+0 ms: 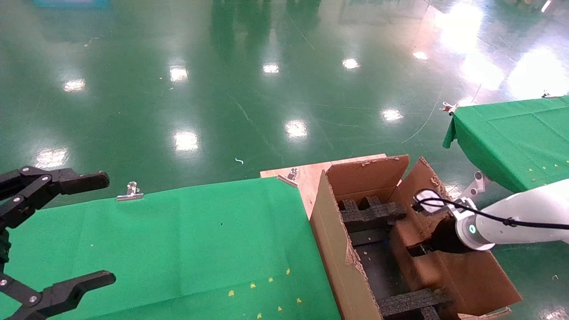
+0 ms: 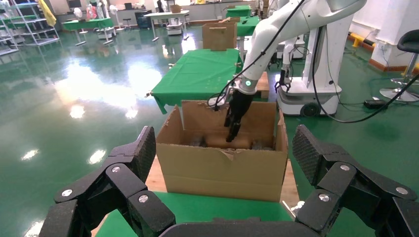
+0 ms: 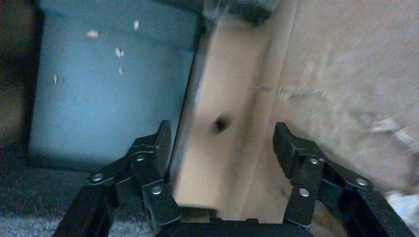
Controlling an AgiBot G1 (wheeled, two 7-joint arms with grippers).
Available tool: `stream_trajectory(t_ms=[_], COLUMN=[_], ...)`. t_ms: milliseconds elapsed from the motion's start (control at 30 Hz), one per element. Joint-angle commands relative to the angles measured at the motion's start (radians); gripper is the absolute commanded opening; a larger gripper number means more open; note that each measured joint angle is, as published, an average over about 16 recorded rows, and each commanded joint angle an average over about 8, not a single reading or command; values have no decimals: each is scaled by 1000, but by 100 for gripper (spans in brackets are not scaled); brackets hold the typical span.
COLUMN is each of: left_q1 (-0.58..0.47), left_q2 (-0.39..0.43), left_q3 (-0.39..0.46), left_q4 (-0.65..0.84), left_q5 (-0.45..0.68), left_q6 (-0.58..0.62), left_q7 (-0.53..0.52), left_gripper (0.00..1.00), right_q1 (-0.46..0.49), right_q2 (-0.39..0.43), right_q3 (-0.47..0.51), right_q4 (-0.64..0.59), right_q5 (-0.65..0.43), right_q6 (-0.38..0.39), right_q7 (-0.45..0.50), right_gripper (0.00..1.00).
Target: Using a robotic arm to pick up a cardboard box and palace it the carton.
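The cardboard box (image 3: 217, 148) stands on edge inside the carton (image 1: 329, 240), against its right wall, its narrow side with the round hole facing the right wrist camera. My right gripper (image 3: 222, 143), on the white arm (image 1: 520, 218), reaches down into the carton with its fingers open on either side of the box. One finger (image 3: 160, 145) is at the box's edge and the other (image 3: 289, 148) stands off it. In the head view the gripper (image 1: 438, 242) is over the box (image 1: 409, 235). My left gripper (image 1: 109, 229) is open and empty at the green table's left.
Black foam inserts (image 1: 369, 213) cross the carton's far and near ends. The carton stands beside a green-clothed table (image 1: 178, 249) on a wooden board (image 1: 311, 175). A second green table (image 1: 511, 138) is at the right. Metal clips (image 1: 130, 192) hold the cloth.
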Motion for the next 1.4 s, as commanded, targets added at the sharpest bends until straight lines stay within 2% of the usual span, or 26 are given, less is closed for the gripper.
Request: stream_trajectory(t_ms=[33,233,467,667,867,967,1200,1400], left_q1=[0,0,0,0,0,0,0,0], left_q2=[0,0,0,0,0,0,0,0], left_q3=[0,0,0,0,1,1,1,1], left_q4=[0,0,0,0,0,0,0,1], left_q5=[0,0,0,0,-1,-1,-1,-1], left_q6=[0,0,0,0,0,0,-1,-1], left_q7=[0,0,0,0,0,0,0,1], left_gripper=[100,100,100,100,100,100,100,100], right_q1=[4,54,183,284,344,356,353,302], right_q2=[2,11,14,14,2,-7,-10,-9], right_q3=[1,26,99,197,293,321,334,393], right_q4=[3,17,53,56,-31,-71,-82,-54], right_q5=[-1,15,100,316,574,654,677,691], right_q6=[0,-8,-65,-205,-391,-452,-471,-485], right_q7=[0,5,-15,-90,-138,-135,-139,-201], right_gripper=[100,100,100,100,100,100,100,100])
